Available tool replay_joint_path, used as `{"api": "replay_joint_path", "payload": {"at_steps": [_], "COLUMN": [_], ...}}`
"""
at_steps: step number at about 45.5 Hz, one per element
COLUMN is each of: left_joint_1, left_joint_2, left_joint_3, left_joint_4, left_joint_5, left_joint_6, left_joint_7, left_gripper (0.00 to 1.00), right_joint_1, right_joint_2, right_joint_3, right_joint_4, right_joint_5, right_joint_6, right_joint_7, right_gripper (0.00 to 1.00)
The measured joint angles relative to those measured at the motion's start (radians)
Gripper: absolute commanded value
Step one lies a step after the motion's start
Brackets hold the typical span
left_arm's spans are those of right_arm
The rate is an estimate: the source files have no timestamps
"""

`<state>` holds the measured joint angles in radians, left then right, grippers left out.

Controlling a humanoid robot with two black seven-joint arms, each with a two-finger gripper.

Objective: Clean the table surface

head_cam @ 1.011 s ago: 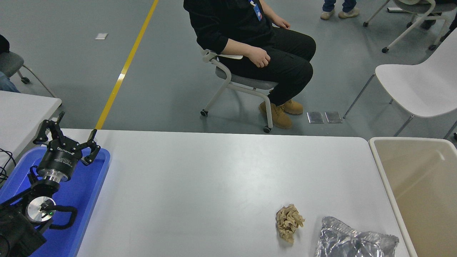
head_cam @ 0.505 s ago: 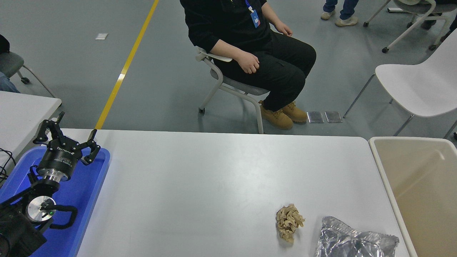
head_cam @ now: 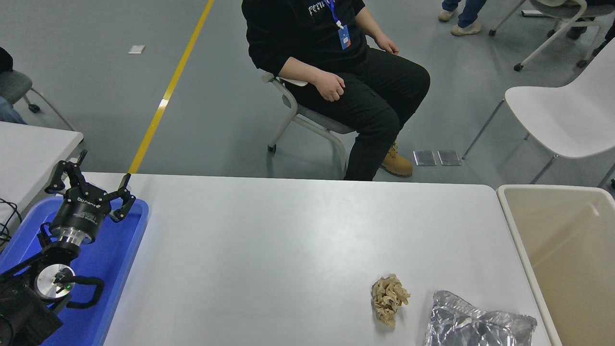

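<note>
Only the person seated beyond the far edge has shifted since the earlier frames, leaning forward with one leg now drawn in against the table's far side, while everything on the table surface lies where it did a second ago. At the far left, a corner of a smaller white tabletop shows. Just right of it, the left gripper is parked over the blue tray, which sits on the table's left end; its fingers are spread wide and hold nothing. The table surface fills the middle of the view, wide, matte white and bare across most of its span. Toward the near right lies a crumpled wad of brown paper, and just to its right, close but apart from it, a crinkled silver foil bag runs off the near edge of the view. At the right end, a beige bin stands against the table's side. Behind it, on the grey floor, stands a white chair. No right arm shows.
</note>
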<state>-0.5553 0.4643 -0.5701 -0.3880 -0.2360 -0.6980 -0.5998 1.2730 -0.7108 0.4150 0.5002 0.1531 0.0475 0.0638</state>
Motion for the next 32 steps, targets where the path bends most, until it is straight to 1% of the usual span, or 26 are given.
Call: {"api": "replay_joint_path", "payload": {"at_steps": [8, 15, 32], "left_joint_1": [0.000, 0.000, 0.000], "left_joint_2": [0.000, 0.000, 0.000], "left_joint_3": [0.000, 0.000, 0.000], "left_joint_4": [0.000, 0.000, 0.000], "left_joint_5": [0.000, 0.000, 0.000], "left_joint_6": [0.000, 0.000, 0.000], "left_joint_7": [0.000, 0.000, 0.000], "left_gripper": [1.00, 1.00, 1.00], "right_joint_1": [-0.078, -0.147, -0.324], "right_joint_2": [-0.005, 0.016, 0.118], "right_joint_3": [0.096, 0.144, 0.186], "right_joint_4": [0.113, 0.161, 0.202], "right_joint_5": [-0.005, -0.009, -0.013], "right_joint_6": [0.026, 0.037, 0.078], "right_joint_7": [0.005, 0.026, 0.132], "right_gripper": [0.99, 0.99, 0.99]}}
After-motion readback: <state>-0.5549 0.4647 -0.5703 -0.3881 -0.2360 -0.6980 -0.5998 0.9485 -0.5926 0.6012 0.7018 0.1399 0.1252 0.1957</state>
